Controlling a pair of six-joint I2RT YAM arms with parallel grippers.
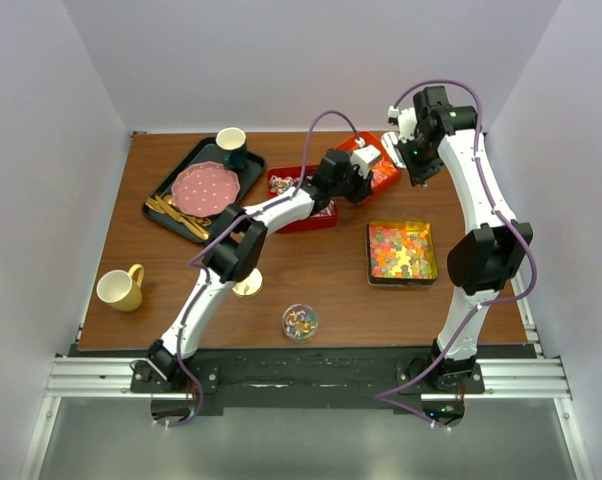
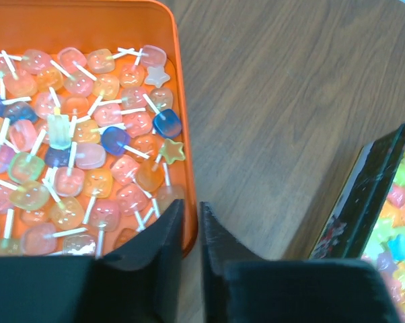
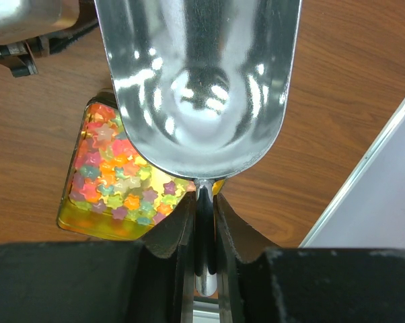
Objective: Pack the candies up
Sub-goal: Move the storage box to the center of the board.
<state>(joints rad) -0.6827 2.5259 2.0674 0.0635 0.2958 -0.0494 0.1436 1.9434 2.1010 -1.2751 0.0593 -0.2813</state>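
Candies: three open stocks and one target.
- Lollipop-type jelly pieces [image 2: 88, 148], packed thick in the orange tray [image 2: 88, 27] at the far side of the counter [image 2: 290, 101].
- Star-shaped jellies [image 3: 115, 175] in the black-walled square tray [image 2: 364, 195], just in front of the orange one.
- Wrapped sweets in the red tray [image 1: 316, 222], beside the orange tray and partly under the left arm.
- A few candies already sit in the small glass jar [image 1: 300, 322] at the near edge. Its gold lid [image 1: 246, 287] is off and lies near it, to the left.

Left fingers [image 2: 159, 235]: they straddle the near wall of the orange tray, one inside among the sweets and one outside, with a narrow gap. They do not pinch the wall yet.

Right fingers [image 3: 172, 229]: clenched on the stem of the silver scoop [image 3: 196, 81]. The bowl is empty and held high, with the star tray showing below it.

Step in hand (judgement): setting up for a scoop. The left arm looks to be taking hold of the orange tray to steady or tilt it, and no load has been taken.

Next move calls for:
- a firm hold on the thin tray wall, without disturbing the lollipop sticks;
- lowering the scoop at a shallow angle into one tray;
- a level carry across to the jar, whose mouth is narrow compared with the scoop, so spillage is likely.
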